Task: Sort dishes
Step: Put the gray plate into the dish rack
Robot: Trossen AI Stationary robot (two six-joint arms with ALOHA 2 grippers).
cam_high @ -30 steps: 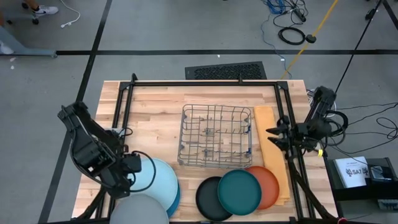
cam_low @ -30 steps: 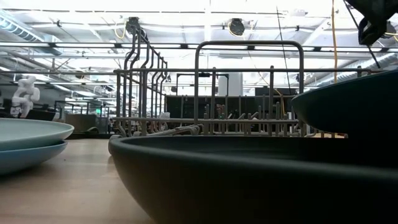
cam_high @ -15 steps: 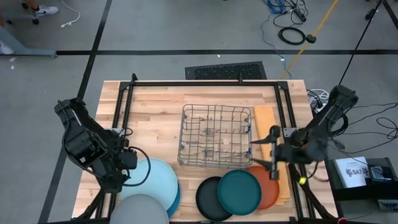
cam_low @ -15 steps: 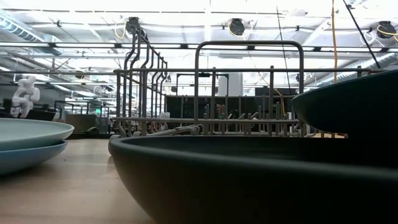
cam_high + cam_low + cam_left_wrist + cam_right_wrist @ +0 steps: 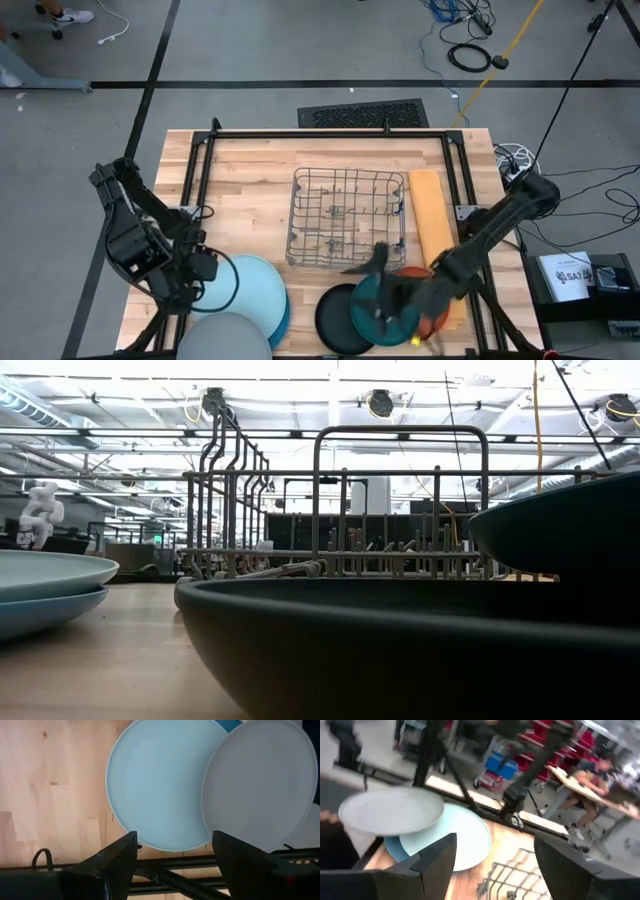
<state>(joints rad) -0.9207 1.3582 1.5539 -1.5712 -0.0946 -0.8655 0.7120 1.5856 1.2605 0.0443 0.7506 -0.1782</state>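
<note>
Teal plate (image 5: 385, 303) sits near right on the desk (image 5: 250, 190), overlapping black (image 5: 335, 320) and orange (image 5: 432, 300). My right claw (image 5: 385, 295) hovers over it, wide apart, empty; a careless descent could shove the stack.

Grey plate (image 5: 228, 340), pale blue plate (image 5: 250, 290), teal plate (image 5: 375, 305).

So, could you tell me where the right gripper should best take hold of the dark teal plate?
Probably at its raised rim. The dark teal plate lies flat, overlapping the black plate and the orange plate, so its edge sits lifted. The right gripper, open, is already over it; pinching the rim on the side toward the wire rack looks least obstructed.
</note>
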